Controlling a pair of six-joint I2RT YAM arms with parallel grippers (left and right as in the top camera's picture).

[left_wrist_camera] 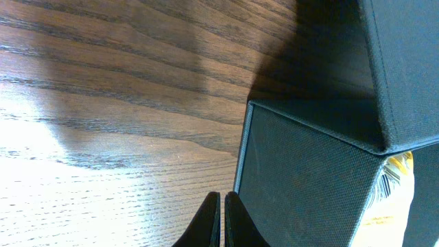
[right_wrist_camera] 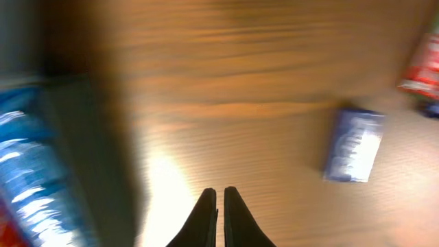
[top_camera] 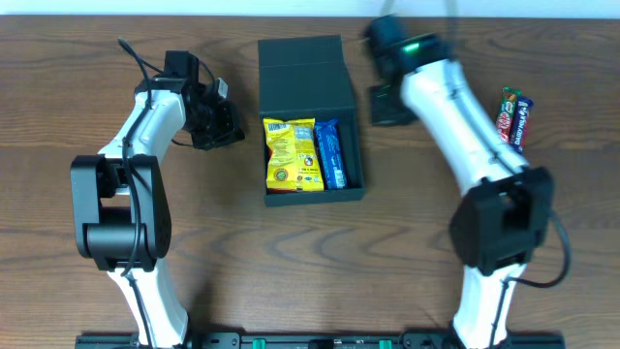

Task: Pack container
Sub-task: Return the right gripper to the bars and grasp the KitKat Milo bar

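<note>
White arm links [top_camera: 145, 126], black joints [top_camera: 121, 208], green indicator light [top_camera: 412, 46]

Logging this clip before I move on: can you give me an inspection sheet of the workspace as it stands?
Surface: wooden table, dark grain.
Job's things: box, lid open; yellow packet and blue packet inside, side by side.
Clutter: snack bars loose on the right.
Grippers: left gripper beside the box, right gripper above the table; both jaws closed, empty.
Cables: black cable on the left arm, second cable looping by the right arm.
Surroundings: nothing seen.
</note>
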